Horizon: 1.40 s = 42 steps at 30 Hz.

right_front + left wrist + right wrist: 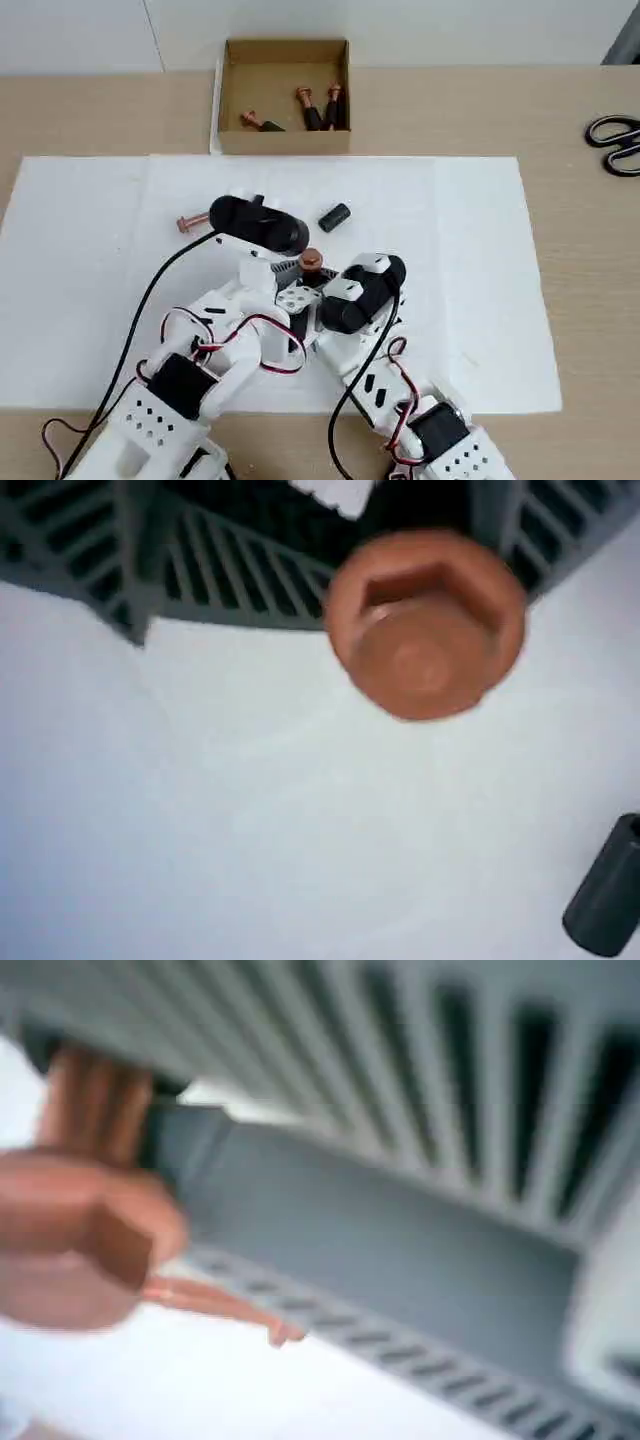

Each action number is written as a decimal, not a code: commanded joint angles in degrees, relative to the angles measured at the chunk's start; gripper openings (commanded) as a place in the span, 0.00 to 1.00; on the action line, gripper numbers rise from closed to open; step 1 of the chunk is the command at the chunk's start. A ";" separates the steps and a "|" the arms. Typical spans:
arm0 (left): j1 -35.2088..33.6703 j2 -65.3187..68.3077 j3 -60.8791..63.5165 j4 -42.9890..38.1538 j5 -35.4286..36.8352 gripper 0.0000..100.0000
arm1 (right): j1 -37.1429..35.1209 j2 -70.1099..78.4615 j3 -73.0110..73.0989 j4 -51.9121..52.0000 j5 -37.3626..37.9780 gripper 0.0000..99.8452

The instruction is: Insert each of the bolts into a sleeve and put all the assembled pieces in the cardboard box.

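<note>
Both the left end effector (286, 268) and the right end effector (302, 297) crowd one bolt (311, 260) standing head-up over the counter (500, 110), though I cannot tell which is clenched on it; the loose sleeve (334, 216) lies flat just beyond, toward the box (283, 142).

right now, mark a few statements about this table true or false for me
1. Three pieces lie in the box. True.
2. A loose sleeve lies on the white sheet. True.
3. The scissors are in the box. False: they lie on the table, at its right edge.
4. The loose bolt lies right of the sleeve. False: it lies to its left.
5. A second bolt sits near the sheet's middle. True.
</note>
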 commanded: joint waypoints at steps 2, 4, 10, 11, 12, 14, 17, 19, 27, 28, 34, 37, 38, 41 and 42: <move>-0.18 -0.88 -6.37 5.27 -0.09 0.23 | 0.13 -0.84 0.53 -0.84 -0.44 0.00; -0.18 -0.88 -8.66 8.18 -0.09 0.23 | 0.13 -0.75 0.53 -0.84 -0.44 0.00; -0.18 -0.88 -13.23 16.79 -0.26 0.23 | 0.13 -0.75 0.53 -0.84 -0.44 0.00; -0.18 -0.88 -14.11 18.64 -0.35 0.23 | 0.13 -0.75 0.53 -0.84 -0.44 0.00; -0.18 -0.88 -14.99 20.31 -0.88 0.23 | 0.13 -0.75 0.53 -0.84 -0.44 0.00; -0.18 -0.88 -16.48 23.12 -3.78 0.23 | 0.13 -0.75 0.53 -0.84 -0.44 0.00; -2.20 -0.88 -18.51 26.73 -9.23 0.23 | 0.13 -0.75 0.53 -0.84 -0.44 0.00; -6.24 -0.88 -20.26 28.84 -12.84 0.23 | 0.13 -0.75 0.53 -0.84 -0.44 0.00; -32.18 -0.88 -28.35 32.26 -27.52 0.23 | 1.10 -0.66 0.53 -0.84 -0.35 0.00; -35.16 -0.62 -28.97 33.14 -27.52 0.23 | 2.15 -0.66 0.44 -0.84 -0.35 0.00; -44.31 -0.44 -30.02 42.37 -32.97 0.23 | 10.95 0.84 -8.00 8.22 4.84 0.00; -45.71 -0.79 -29.93 43.34 -32.97 0.23 | 12.53 6.73 -19.60 13.05 6.24 0.00; -45.80 -0.79 -29.93 43.43 -32.97 0.23 | 12.53 9.80 -23.56 13.67 6.24 0.00; -45.71 -0.79 -29.93 43.34 -32.97 0.23 | 12.53 21.41 -36.22 13.85 6.24 0.00; -45.71 -0.79 -29.93 43.34 -32.97 0.23 | 12.62 25.63 -40.35 13.76 6.24 0.00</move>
